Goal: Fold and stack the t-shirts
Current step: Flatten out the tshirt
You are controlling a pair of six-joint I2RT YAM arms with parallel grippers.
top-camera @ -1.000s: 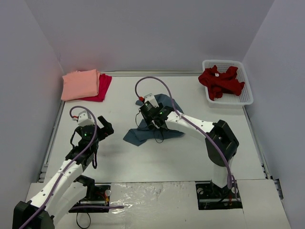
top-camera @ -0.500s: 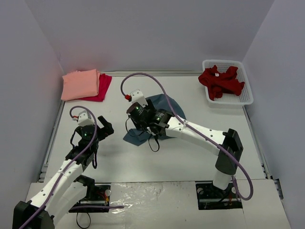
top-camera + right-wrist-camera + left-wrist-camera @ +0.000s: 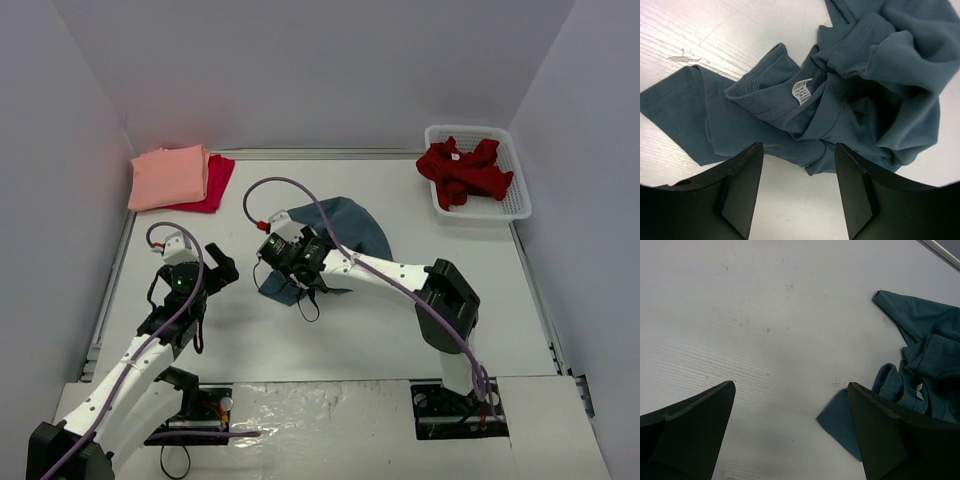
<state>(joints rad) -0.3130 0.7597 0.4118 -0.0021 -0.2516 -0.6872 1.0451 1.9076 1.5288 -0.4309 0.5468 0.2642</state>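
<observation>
From above, my right pincer (image 3: 288, 265) is sliding farther from the basket (image 3: 490, 213), across the crumpled slate-blue t-shirt (image 3: 350, 225) on the tabletop (image 3: 400, 330). Left wrist: my left pincer (image 3: 791, 387) is gaping, empty. Right wrist: my right pincer's jaws are hanging apart over the cloth, gripping nothing; folding is waiting.

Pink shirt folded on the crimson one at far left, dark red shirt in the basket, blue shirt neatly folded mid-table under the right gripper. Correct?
No: the blue shirt is not folded. The right wrist view shows it crumpled in a heap, collar label exposed, under the right gripper. The rest stands.
</observation>
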